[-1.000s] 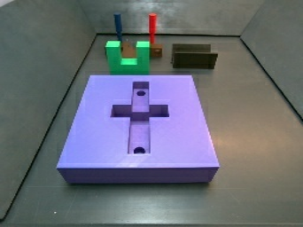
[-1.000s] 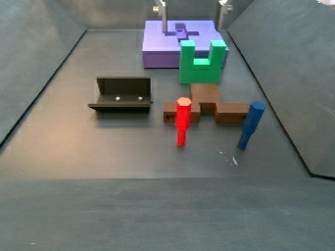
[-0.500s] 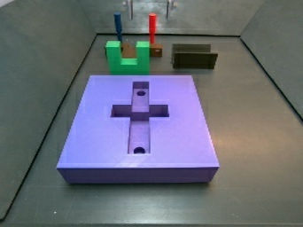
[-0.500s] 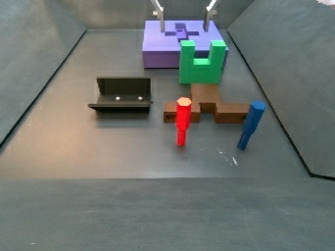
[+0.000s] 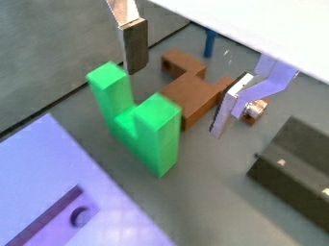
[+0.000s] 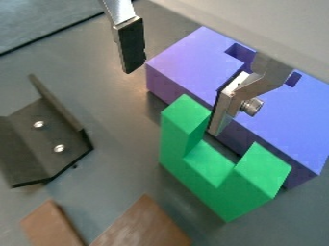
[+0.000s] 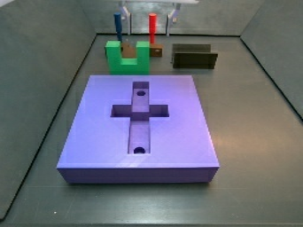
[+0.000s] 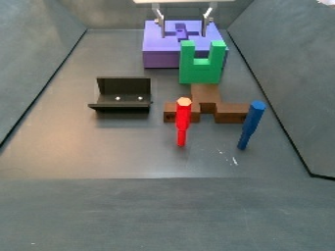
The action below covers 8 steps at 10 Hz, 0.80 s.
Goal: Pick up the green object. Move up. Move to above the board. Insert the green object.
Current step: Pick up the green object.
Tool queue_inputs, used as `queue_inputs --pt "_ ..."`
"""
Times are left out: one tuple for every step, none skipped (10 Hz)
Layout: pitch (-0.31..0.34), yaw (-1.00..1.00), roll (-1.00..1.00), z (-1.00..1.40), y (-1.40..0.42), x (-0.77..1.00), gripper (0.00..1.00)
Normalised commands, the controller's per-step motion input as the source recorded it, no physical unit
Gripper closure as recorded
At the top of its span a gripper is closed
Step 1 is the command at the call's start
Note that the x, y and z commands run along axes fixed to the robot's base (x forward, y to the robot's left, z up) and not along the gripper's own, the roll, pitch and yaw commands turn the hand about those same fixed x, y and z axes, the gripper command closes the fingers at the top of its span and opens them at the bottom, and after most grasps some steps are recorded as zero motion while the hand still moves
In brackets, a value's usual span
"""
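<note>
The green object (image 7: 127,56) stands upright on the floor just behind the board (image 7: 138,124), prongs up. It also shows in the other side view (image 8: 202,61) and in both wrist views (image 5: 135,115) (image 6: 213,159). My gripper (image 7: 149,11) hangs open and empty above the green object, also seen high up in a side view (image 8: 183,14). In the wrist views the gripper (image 5: 187,72) (image 6: 180,75) has one finger (image 5: 134,43) beside a prong and the other finger (image 6: 232,101) by the other side, both clear of the block. The board (image 6: 302,120) lies right next to the green object.
A brown block (image 8: 210,103) (image 5: 193,91) lies beyond the green object, with a red peg (image 8: 183,123) and a blue peg (image 8: 249,125) upright near it. The fixture (image 8: 121,95) (image 7: 194,57) stands off to one side. Grey walls ring the floor.
The gripper has come down from above the picture edge toward the green object, still open. The objects have not moved.
</note>
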Motion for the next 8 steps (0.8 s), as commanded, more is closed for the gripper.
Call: queue_inputs --pt "0.000 0.00 0.04 -0.25 -0.21 0.03 0.00" --pt "0.000 0.00 0.03 -0.31 -0.11 0.00 0.00" --pt "0.000 0.00 0.02 -0.31 -0.07 -0.03 0.00" --pt "0.000 0.02 0.04 -0.34 -0.01 -0.03 0.00" --pt "0.000 0.09 0.05 -0.34 0.00 0.00 0.00" --pt "0.000 0.11 0.05 -0.31 0.00 0.00 0.00" --pt "0.000 0.10 0.07 -0.28 0.00 0.00 0.00" --pt "0.000 0.08 0.05 -0.24 0.03 0.00 0.00"
